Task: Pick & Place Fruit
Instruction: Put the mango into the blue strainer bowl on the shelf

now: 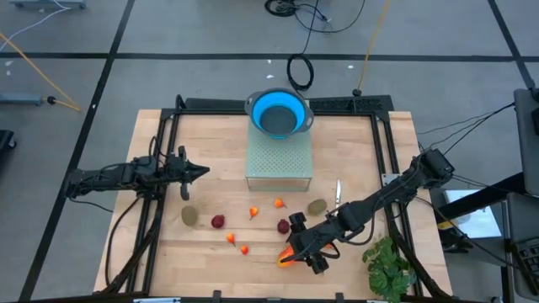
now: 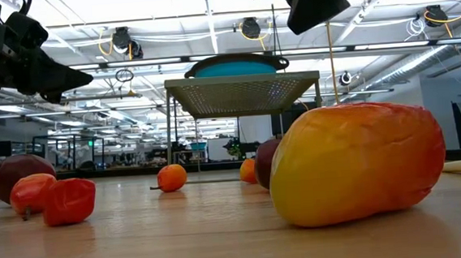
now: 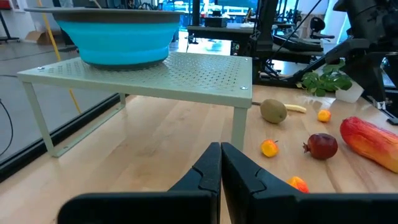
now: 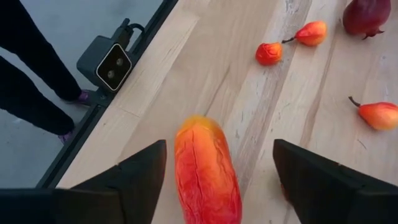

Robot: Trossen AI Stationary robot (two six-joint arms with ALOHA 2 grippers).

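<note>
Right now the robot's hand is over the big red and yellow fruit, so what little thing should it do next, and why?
Probably lower the right pincer a little and close it on the mango. Its fingers stand wide open above the mango, which lies on the table below them, not gripped. The blue bowl on the rack looks empty. The left pincer waits shut, off to the side.

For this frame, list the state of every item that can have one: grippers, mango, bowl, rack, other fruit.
right gripper: open, fingers above the mango, not clamping it
left gripper: shut, empty, off to the left of the rack
mango: lying on the table, not lifted
blue bowl: upright on top of the rack, looks empty
rack: standing on its legs
dark-red balls: loose on the table
kiwis: loose on the table
</note>
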